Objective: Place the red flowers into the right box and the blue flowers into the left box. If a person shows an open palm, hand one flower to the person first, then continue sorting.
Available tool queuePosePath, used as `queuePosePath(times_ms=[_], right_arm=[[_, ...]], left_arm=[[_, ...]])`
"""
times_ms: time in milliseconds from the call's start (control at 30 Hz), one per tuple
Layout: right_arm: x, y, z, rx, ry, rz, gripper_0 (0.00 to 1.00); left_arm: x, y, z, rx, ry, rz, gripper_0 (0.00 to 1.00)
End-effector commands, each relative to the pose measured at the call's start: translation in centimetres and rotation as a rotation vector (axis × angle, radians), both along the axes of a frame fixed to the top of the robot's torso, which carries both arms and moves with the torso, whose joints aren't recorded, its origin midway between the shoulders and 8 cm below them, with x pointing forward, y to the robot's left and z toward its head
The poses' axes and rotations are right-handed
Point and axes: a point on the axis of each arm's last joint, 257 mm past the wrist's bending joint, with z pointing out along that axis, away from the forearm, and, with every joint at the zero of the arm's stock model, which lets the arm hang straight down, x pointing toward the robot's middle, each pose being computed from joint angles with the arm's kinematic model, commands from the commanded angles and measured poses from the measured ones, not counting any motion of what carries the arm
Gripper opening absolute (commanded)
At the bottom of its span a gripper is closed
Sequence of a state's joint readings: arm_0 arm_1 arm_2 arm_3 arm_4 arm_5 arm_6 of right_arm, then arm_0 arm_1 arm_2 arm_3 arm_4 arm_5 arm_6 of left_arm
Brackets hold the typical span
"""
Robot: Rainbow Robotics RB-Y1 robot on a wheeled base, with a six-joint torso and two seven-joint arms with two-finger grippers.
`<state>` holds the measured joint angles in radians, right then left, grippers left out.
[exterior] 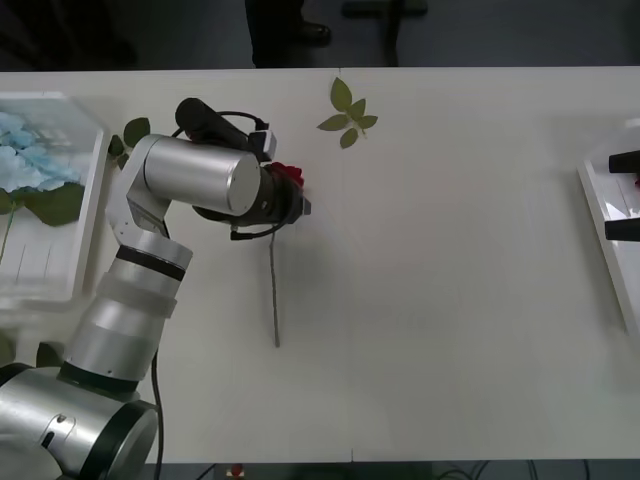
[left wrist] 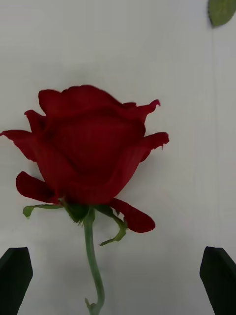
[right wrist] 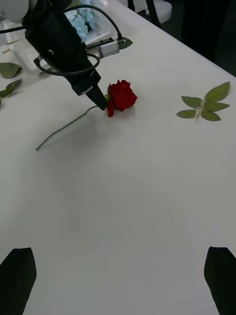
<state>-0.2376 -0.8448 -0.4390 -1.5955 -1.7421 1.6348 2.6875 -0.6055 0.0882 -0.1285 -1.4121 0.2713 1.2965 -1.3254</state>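
Partly under the left hand (right wrist: 101, 102), a red rose (right wrist: 121, 96).

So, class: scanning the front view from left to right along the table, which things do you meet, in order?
Translucent-white ribbed tray holding pale-blue flower clusters → silver left arm's hand over the deep-red rose → loose green leaf sprig → white tray at the right edge, with the right hand's black fingers above it.
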Motion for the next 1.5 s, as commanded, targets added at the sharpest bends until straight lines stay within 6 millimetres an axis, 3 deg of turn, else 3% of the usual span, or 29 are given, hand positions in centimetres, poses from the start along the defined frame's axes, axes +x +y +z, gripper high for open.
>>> queuePosePath(times_ms=[33, 167, 233, 333, 400, 467, 767, 867, 967, 1200, 1333, 1467, 1500], right_arm=[[0.2, -0.6, 1.5, -0.031, -0.047, 0.005, 1.0], [0.2, -0.6, 1.5, -0.031, -0.047, 0.005, 1.0], [0.2, -0.6, 1.5, -0.031, -0.047, 0.005, 1.0], [0.2, -0.6, 1.5, -0.031, -0.047, 0.005, 1.0], [0.2, -0.6, 1.5, -0.031, -0.047, 0.005, 1.0], [0.2, -0.6, 1.5, -0.031, -0.047, 0.005, 1.0], [0.2, -0.6, 1.5, -0.031, -0.047, 0.005, 1.0], [0.2, -0.6, 1.5, -0.031, -0.047, 0.005, 1.0], [0.2, -0.6, 1.5, -0.031, -0.047, 0.005, 1.0], [0.2, -0.6, 1.5, -0.031, -0.047, 0.005, 1.0], [0.2, -0.6, 1.5, -0.031, -0.047, 0.005, 1.0], [0.2, -0.6, 1.5, -0.031, -0.047, 0.005, 1.0], [-0.2, -0.4, -0.3, -0.017, -0.004, 0.0, 1.0]], left_arm=[[1.2, 1.7, -0.3, 0.05, -0.027, -0.003, 1.0], [1.9, 2.4, -1.5, 0.064, -0.037, 0.004, 1.0], [2.0, 2.6, -1.8, 0.071, -0.038, 0.006, 0.88], [2.0, 3.0, -1.9, 0.084, -0.039, 0.007, 0.55], [2.1, 3.5, -1.9, 0.094, -0.042, 0.011, 0.18], [2.2, 3.5, -1.9, 0.097, -0.042, 0.01, 0.0], [2.4, 4.4, -1.8, 0.115, -0.048, 0.012, 0.0], [2.9, 4.7, -0.6, 0.113, -0.07, 0.02, 0.0], [3.5, 5.3, 1.8, 0.101, -0.097, 0.031, 0.0], [3.7, 9.2, 11.4, 0.114, -0.146, 0.076, 0.0], [3.3, 13.7, 16.4, 0.135, -0.194, 0.134, 0.0], [2.7, 19.1, 19.4, 0.157, -0.22, 0.208, 0.0], [2.4, 20.8, 19.9, 0.154, -0.214, 0.229, 0.0]])
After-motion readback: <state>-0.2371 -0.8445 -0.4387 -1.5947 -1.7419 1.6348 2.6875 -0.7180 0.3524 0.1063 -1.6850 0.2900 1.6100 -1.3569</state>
